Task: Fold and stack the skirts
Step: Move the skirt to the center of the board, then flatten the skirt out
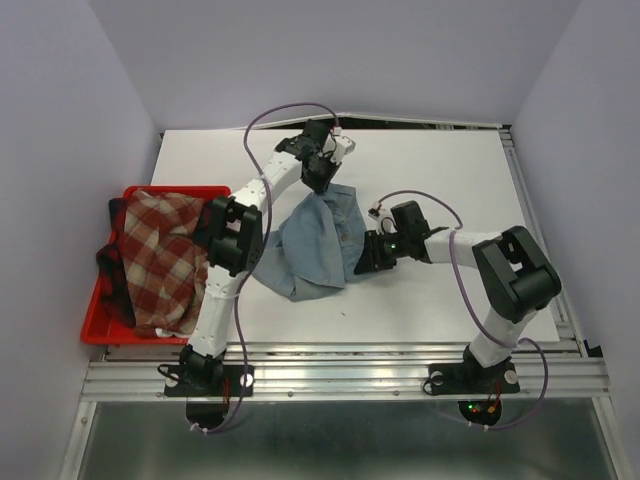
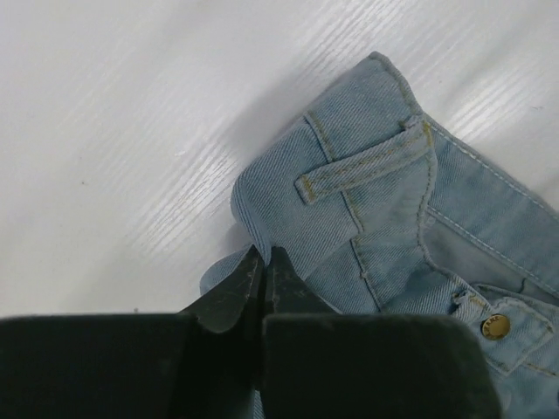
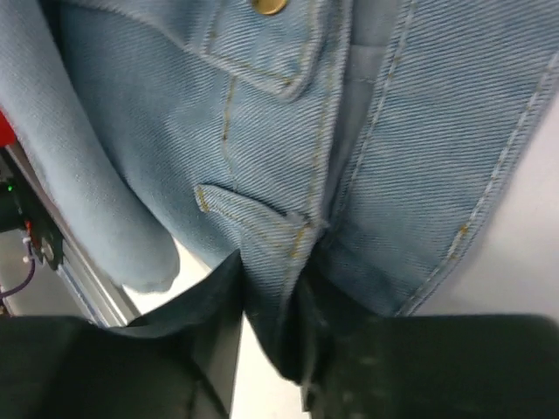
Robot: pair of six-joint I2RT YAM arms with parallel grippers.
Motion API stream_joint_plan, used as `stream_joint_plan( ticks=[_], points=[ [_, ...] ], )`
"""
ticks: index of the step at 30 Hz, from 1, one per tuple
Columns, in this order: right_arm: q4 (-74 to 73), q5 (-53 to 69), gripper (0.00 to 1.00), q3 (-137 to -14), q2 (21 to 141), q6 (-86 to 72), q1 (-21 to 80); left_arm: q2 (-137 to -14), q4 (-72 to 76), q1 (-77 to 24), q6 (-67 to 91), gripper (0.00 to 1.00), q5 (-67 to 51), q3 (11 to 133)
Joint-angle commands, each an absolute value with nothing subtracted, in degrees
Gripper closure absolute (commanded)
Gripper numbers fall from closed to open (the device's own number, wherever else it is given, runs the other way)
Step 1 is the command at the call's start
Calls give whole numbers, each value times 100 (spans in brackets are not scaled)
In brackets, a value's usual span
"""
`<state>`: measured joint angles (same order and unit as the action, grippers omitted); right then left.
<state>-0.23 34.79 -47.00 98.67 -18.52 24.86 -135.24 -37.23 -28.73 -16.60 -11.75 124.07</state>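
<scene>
The light blue denim skirt (image 1: 315, 245) lies rumpled on the white table, partly lifted between both arms. My left gripper (image 1: 322, 183) is shut on its far waistband corner (image 2: 288, 196), near a belt loop. My right gripper (image 1: 366, 252) is closing on the waistband at the skirt's right side (image 3: 279, 262), next to another belt loop. The brick-red and cream check skirt (image 1: 160, 255) lies heaped in the red tray at the left. A dark red and navy plaid skirt (image 1: 112, 275) shows under it at the tray's left edge.
The red plastic tray (image 1: 95, 325) sits at the table's left edge. The left arm's links (image 1: 235, 235) stand between the tray and the denim skirt. An aluminium rail (image 1: 340, 365) runs along the near edge.
</scene>
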Motion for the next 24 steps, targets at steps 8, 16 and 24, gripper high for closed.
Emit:
stream_joint_plan(
  ticks=[8,16,24],
  points=[
    [-1554,2031,99,-5212,9600,-599,2444,-12710,-3595,-2391,-1652,100,-3013,11770],
    [-3260,1452,99,-5563,8131,1264,1688,-11462,-3269,-1907,-1766,100,-3902,10364],
    [-3630,1002,99,-5300,8752,2294,1635,-10942,-2558,-2039,-1978,84,-3674,8174]
  ],
)
